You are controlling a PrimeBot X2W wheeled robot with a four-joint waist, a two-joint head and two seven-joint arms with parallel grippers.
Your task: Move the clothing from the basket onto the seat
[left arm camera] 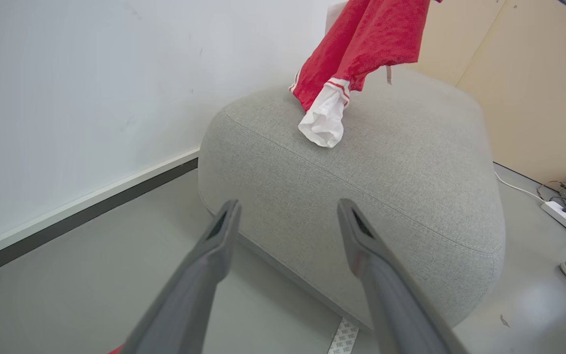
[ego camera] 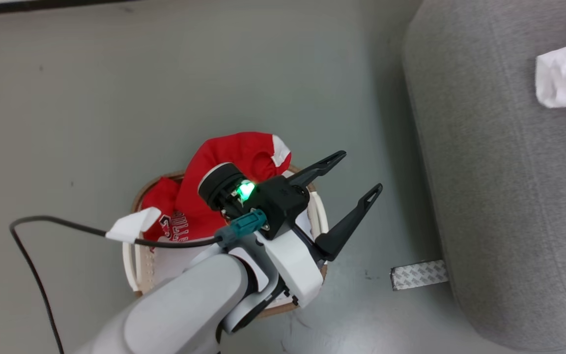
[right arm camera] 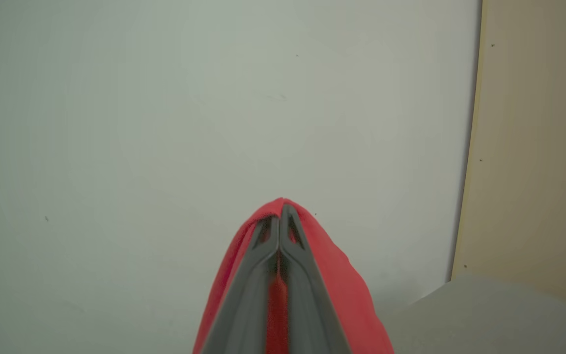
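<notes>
Farthest left in the head view, a dark cable point(ego camera: 57, 226) trails across the floor at 9 o'clock. Next to it stands the basket point(ego camera: 139, 196), with the clothing point(ego camera: 234, 152) heaped inside, red with white trim and lettering, bulging over the rim at 12 o'clock. Its long axis looks to run from 8 to 2 o'clock.

The left gripper point(ego camera: 360, 171) hangs above the basket's 3 o'clock edge. Its jaws are spread wide with nothing between them, and they point to 2 o'clock, toward the seat point(ego camera: 499, 172). So the heap lies behind the fingers, at about 8 o'clock from the jaws and lower down. By my reading, that is what the next pick turns on: this arm is the nearer one, but the wrist would have to swing back and tip down before the jaws face the fabric. A tape strip point(ego camera: 418, 274) lies on the floor just beside the seat's base.

In the left wrist view the seat point(left arm camera: 386, 162) fills the space past the left gripper point(left arm camera: 289, 206). A hanging garment point(left arm camera: 356, 44) drops in from 12 o'clock, its white cuff touching the cushion.

In the right wrist view the right gripper point(right arm camera: 280, 209) has its jaws pressed together on red cloth that drapes over both fingers, with a pale wall point(right arm camera: 165, 98) behind. I judge this to be the hanging garment, nearly delivered.
</notes>
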